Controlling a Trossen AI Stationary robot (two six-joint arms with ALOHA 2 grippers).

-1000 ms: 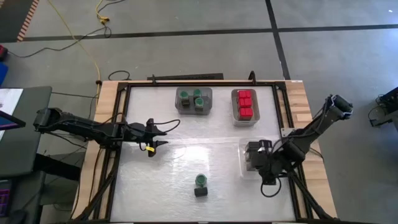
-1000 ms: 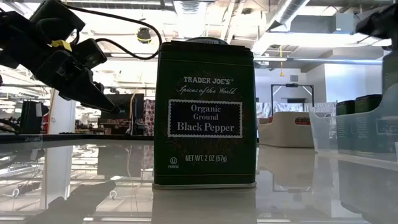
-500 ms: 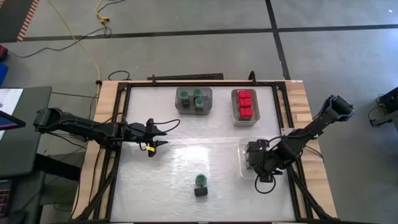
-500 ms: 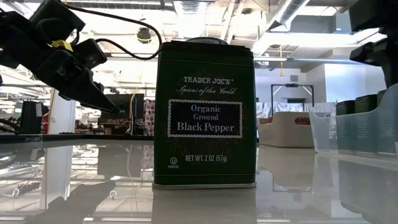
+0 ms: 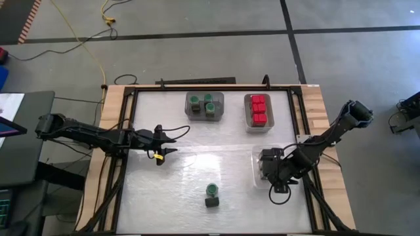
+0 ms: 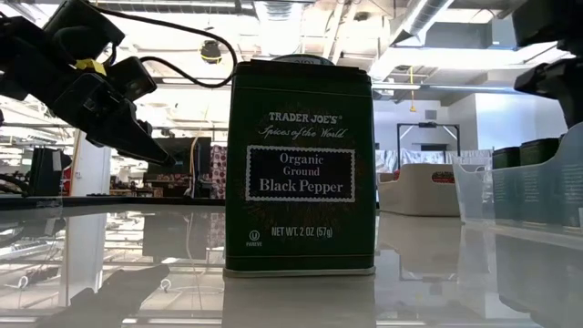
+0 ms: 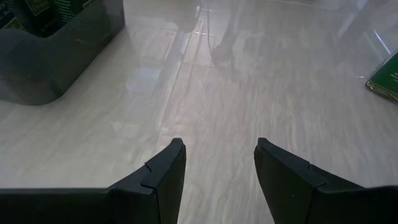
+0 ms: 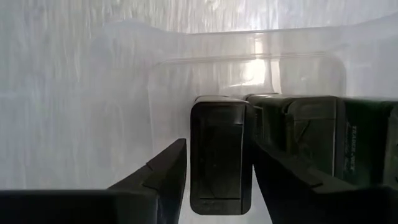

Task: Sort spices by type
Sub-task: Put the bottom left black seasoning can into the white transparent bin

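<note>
Right wrist view: the right gripper [image 8: 214, 180] fingers are seen parted narrowly either side of a black tin [image 8: 221, 152], standing in the clear tray [image 8: 249, 53] beside other dark tins. Left of that tray, the left gripper [image 5: 172, 145] hovers, moderately parted, empty. One green-lidded jar [image 5: 212, 190] and one pepper tin [image 6: 301, 169] stand left of it.

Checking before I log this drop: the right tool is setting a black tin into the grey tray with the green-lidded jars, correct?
Not quite. The right tool is setting the black tin into the clear tray holding other black tins, as the right wrist view shows.
</note>
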